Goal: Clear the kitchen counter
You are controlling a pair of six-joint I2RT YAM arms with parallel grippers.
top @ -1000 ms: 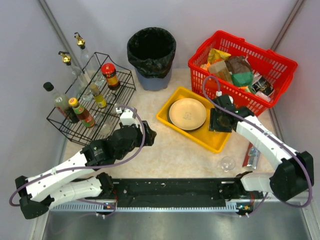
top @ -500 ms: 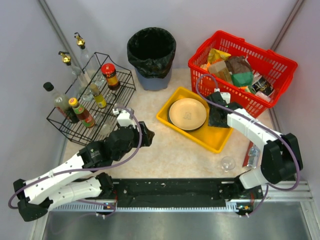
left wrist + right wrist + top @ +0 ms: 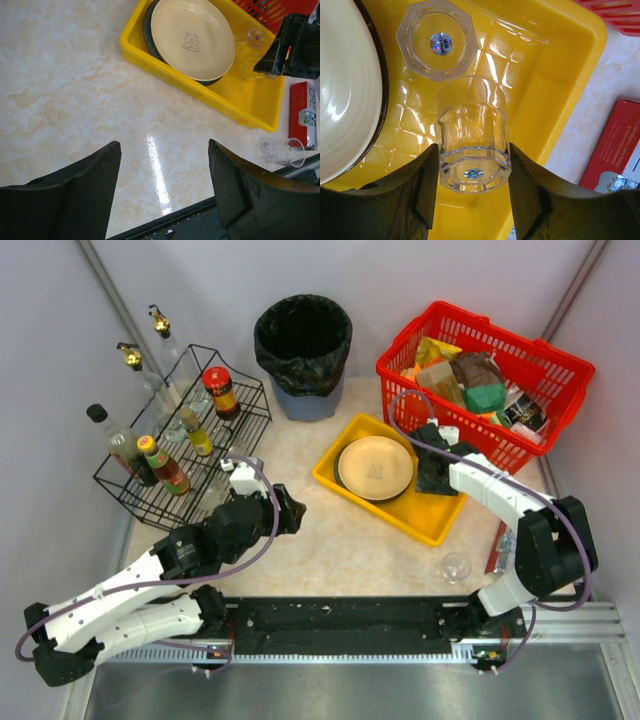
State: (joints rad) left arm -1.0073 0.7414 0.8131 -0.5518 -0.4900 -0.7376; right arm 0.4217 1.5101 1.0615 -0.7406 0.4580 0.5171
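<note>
The kitchen counter (image 3: 330, 540) is the beige marbled top; it also shows in the left wrist view (image 3: 75, 100). My right gripper (image 3: 435, 470) hangs over the right end of the yellow tray (image 3: 425, 525) and is shut on a clear faceted glass (image 3: 472, 150), gripped at its base between both fingers. A second clear glass (image 3: 437, 45) stands upside down in the tray (image 3: 560, 75) just beyond it. A cream plate (image 3: 374, 467) lies in the tray's left half. My left gripper (image 3: 288, 510) is open and empty above bare counter (image 3: 164, 145).
A small clear glass (image 3: 455, 567) and a red packet (image 3: 503, 545) lie on the counter at the near right. A black wire rack (image 3: 185, 455) with bottles stands at the left, a black-lined bin (image 3: 303, 355) at the back, and a full red basket (image 3: 540, 365) at the back right.
My right arm has folded in, its elbow swinging left, and the gripper with the glass has shifted slightly farther over the tray. My left arm has barely moved.
</note>
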